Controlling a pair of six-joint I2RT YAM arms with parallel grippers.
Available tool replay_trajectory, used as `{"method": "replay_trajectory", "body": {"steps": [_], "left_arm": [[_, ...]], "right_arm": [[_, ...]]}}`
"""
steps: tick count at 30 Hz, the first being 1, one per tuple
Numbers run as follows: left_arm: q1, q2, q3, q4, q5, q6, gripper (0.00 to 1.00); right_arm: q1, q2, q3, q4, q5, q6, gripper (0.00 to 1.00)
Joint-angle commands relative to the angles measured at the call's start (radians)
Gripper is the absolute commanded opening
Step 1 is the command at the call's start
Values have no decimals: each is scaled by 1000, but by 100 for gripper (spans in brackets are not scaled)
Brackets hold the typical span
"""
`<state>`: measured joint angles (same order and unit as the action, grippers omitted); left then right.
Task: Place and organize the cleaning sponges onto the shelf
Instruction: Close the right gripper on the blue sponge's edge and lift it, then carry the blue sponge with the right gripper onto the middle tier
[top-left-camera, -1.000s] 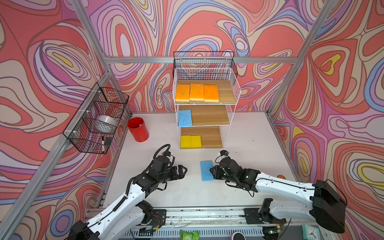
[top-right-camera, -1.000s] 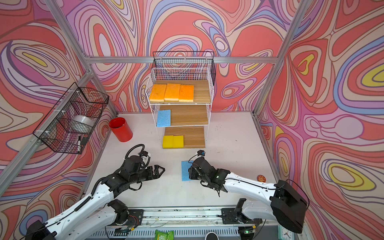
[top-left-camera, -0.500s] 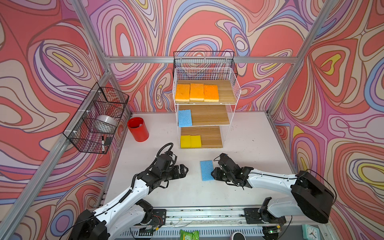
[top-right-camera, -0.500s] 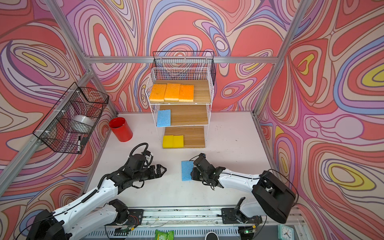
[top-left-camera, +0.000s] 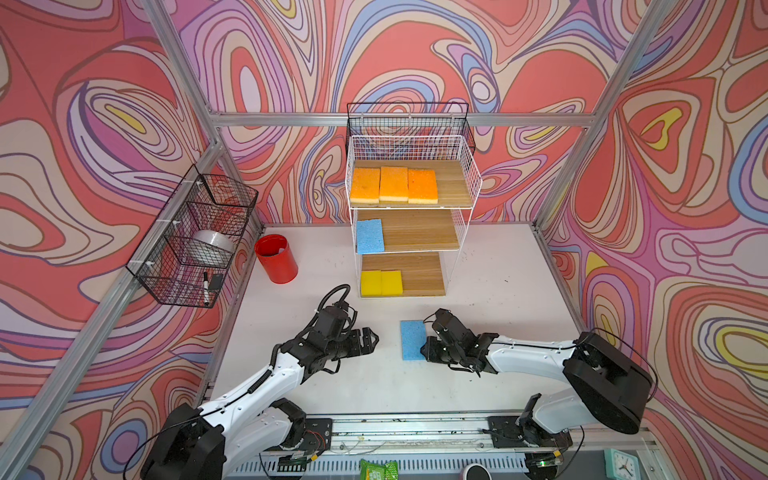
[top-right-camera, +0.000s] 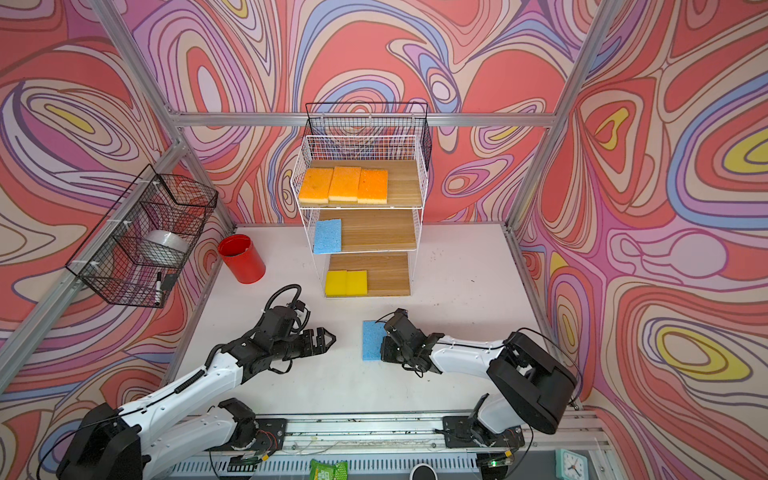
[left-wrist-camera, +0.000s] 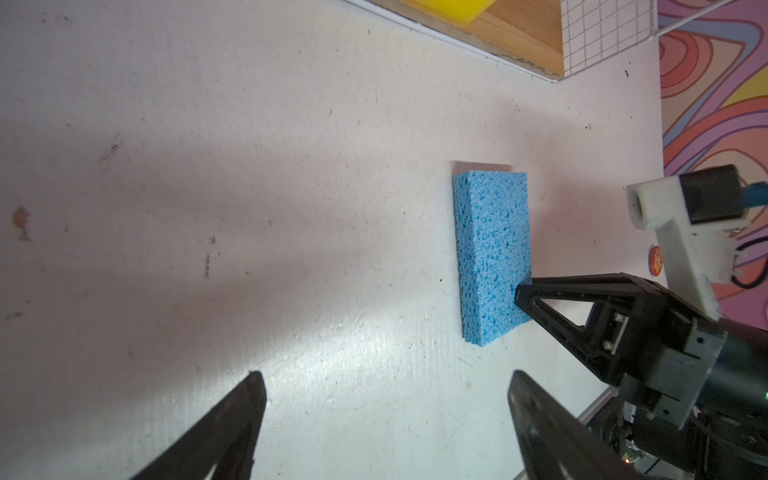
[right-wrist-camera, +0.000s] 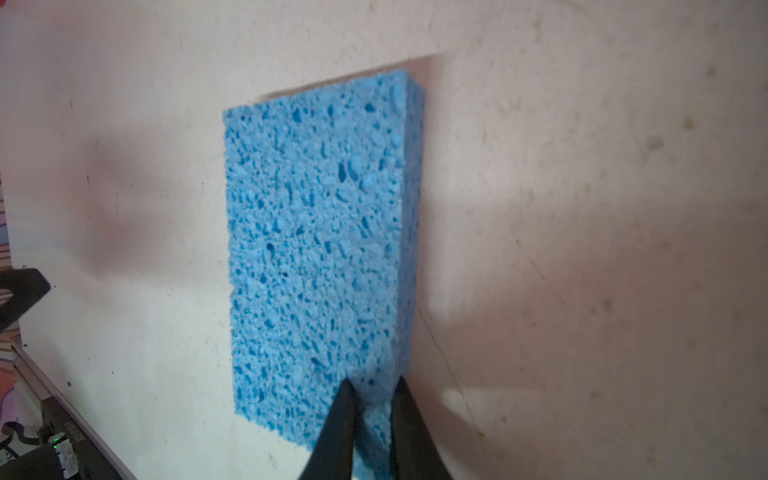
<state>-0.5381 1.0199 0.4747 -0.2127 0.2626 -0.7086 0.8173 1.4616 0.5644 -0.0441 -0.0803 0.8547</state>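
Right wrist view: the right claw (right-wrist-camera: 372, 388) is seen almost closed, pinching a long edge of a blue sponge (right-wrist-camera: 316, 232) near one corner. The sponge is laid flat on the bench (right-wrist-camera: 582, 208). In both top views it is found at 6 o'clock of the shelf (top-left-camera: 469, 183), apart from it, and is gripped at its 3 o'clock edge. The left claw (top-left-camera: 370, 338) is held wide open and empty at its 9 o'clock, near but not touching. Three orange sponges (top-left-camera: 393, 185) are set on the top tier, a second blue sponge (top-left-camera: 369, 236) on the middle, two yellow sponges (top-left-camera: 371, 283) on the bottom.
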Motion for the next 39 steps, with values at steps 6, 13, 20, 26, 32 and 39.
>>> {"method": "replay_trajectory", "body": {"steps": [6, 13, 20, 26, 32, 39], "left_arm": [[-7, -96, 19, -58, -12, 17, 93], [-7, -208, 30, -158, -35, 14, 93], [-7, -284, 113, -244, -65, 26, 93], [-7, -311, 179, -301, -93, 46, 93], [-7, -296, 241, -315, -104, 63, 93], [-5, -260, 310, -321, -111, 97, 94]], "right_arm": [[1, -71, 34, -50, -10, -25, 0], [52, -228, 73, -139, 51, -38, 0], [68, -379, 137, -198, 101, -66, 0], [68, -397, 272, -267, 147, -143, 0], [68, -309, 438, -309, 186, -231, 0], [23, -169, 624, -352, 196, -281, 0]]}}
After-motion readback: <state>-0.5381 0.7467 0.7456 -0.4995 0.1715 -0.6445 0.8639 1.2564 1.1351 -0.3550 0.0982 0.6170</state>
